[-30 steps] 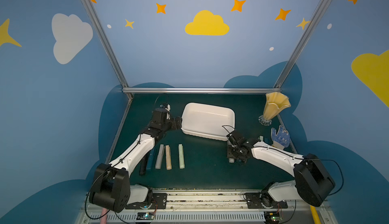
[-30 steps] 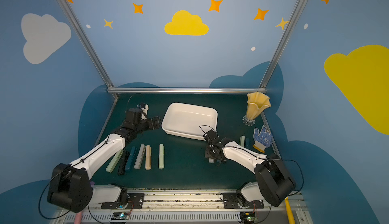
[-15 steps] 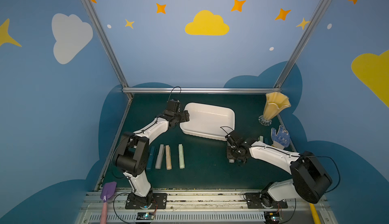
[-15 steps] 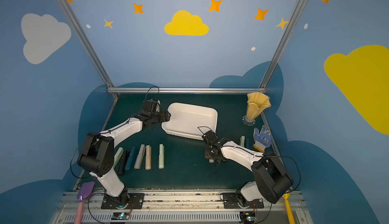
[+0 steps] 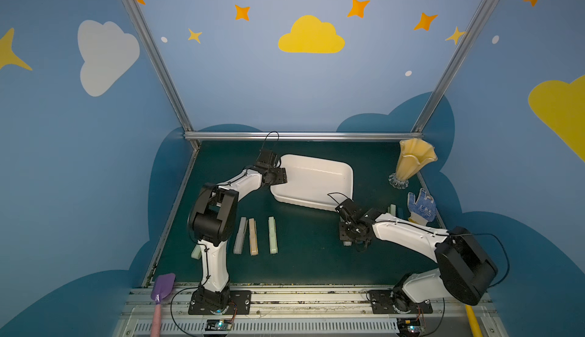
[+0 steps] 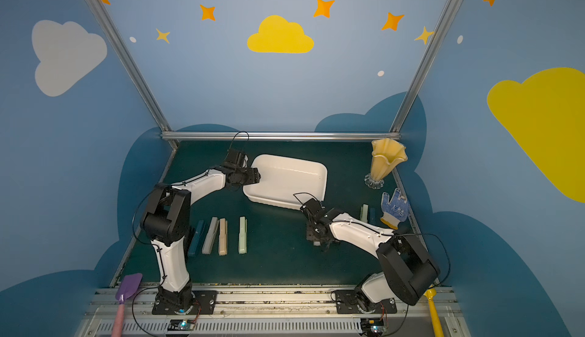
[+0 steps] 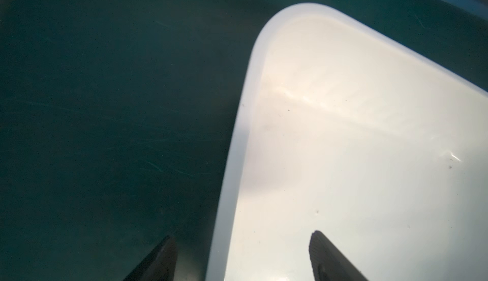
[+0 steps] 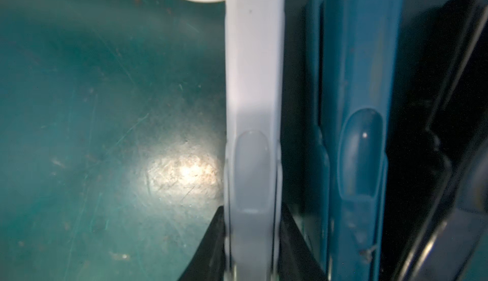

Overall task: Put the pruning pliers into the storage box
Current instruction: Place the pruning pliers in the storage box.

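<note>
The white storage box [image 5: 316,183] lies at the back middle of the green mat and holds nothing that I can see. My left gripper [image 5: 280,175] is open at its left edge. In the left wrist view the gripper [image 7: 242,236] straddles the box's rim [image 7: 237,147], one finger over the mat and one over the box floor. My right gripper [image 5: 351,242] points down at the mat in front of the box. In the right wrist view it [image 8: 252,208] is shut on grey pruning pliers [image 8: 253,81], with teal pliers [image 8: 361,108] and black pliers [image 8: 435,134] beside them.
Grey [image 5: 240,235], beige [image 5: 252,236] and pale green [image 5: 272,234] pliers lie in a row at front left. More pliers [image 5: 392,209] lie behind the right arm. At the right stand a yellow vase [image 5: 411,164] and a blue glove [image 5: 422,205]. A purple shovel [image 5: 161,291] lies front left.
The left gripper has moved right onto the box's left edge and its jaws have narrowed a little. The right gripper's jaws have closed onto the grey pliers.
</note>
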Available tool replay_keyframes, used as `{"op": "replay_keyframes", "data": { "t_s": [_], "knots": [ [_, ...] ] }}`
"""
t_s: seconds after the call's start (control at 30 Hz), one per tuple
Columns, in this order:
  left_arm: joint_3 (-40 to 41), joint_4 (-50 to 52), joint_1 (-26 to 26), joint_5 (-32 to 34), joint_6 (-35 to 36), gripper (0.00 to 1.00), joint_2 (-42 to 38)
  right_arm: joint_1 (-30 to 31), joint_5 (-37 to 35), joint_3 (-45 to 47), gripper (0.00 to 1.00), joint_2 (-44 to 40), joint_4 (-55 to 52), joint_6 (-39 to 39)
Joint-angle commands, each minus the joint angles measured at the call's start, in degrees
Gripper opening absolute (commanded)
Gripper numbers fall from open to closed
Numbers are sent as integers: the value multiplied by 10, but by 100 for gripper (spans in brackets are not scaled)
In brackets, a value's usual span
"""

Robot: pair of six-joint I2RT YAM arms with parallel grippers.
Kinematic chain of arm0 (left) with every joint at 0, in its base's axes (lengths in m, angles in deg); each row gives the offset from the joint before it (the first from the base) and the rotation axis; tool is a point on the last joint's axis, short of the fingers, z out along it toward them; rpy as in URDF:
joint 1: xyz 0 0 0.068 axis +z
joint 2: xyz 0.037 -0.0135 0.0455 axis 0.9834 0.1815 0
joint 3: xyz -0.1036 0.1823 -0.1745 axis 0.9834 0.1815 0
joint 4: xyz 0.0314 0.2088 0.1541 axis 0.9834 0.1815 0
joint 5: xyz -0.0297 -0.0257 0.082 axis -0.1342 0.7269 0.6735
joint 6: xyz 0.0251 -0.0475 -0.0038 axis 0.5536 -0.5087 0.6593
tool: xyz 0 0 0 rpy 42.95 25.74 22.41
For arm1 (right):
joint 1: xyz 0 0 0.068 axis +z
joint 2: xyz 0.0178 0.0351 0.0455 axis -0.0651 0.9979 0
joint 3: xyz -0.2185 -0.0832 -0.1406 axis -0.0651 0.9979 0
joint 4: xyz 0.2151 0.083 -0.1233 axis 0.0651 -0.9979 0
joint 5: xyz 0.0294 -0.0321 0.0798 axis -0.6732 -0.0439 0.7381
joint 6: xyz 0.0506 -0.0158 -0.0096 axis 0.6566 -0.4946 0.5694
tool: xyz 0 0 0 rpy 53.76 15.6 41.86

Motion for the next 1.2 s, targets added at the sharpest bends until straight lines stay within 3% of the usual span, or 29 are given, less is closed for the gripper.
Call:
{"op": "replay_keyframes", "data": {
  "t_s": [0.0,0.17,0.5,0.83,1.0,1.17],
  "knots": [
    [-24,20,3,0,1,76,7,7,-13,-18,25,11,-29,3],
    [-20,23,4,15,-10,71,3,8,-21,-26,21,-4,-58,9],
    [-10,27,0,10,-30,50,-1,14,-13,-16,21,-78,-112,14],
    [33,32,-12,18,-53,39,-36,16,-43,-102,23,-172,-235,-3],
    [51,37,-25,29,-66,34,-54,12,-39,-178,24,-141,-229,-37],
    [70,46,-38,47,-89,24,-77,-8,-30,-281,25,-41,-209,-77]
  ]
}}
